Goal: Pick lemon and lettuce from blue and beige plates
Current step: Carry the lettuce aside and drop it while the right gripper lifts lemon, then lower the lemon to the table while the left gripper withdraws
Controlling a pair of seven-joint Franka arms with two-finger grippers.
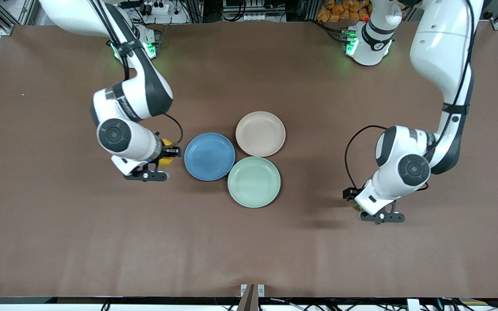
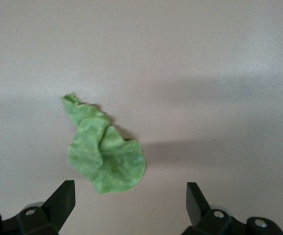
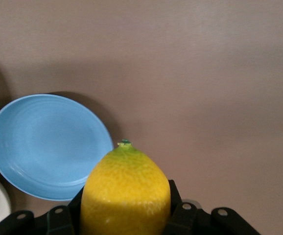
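My right gripper [image 1: 169, 152] is shut on the yellow lemon [image 3: 126, 193], holding it over the table beside the blue plate [image 1: 209, 156], toward the right arm's end. The blue plate and the beige plate [image 1: 260, 133] have nothing on them. The crinkled green lettuce [image 2: 105, 152] lies flat on the brown table. My left gripper [image 2: 130, 203] hovers over it, open, its fingers clear of the leaf. In the front view the left hand [image 1: 356, 201] hides nearly all of the leaf, toward the left arm's end of the table.
A mint-green plate [image 1: 253, 182] with nothing on it touches the blue and beige plates and lies nearer to the front camera. The brown table mat [image 1: 59, 237] spreads wide around the plates.
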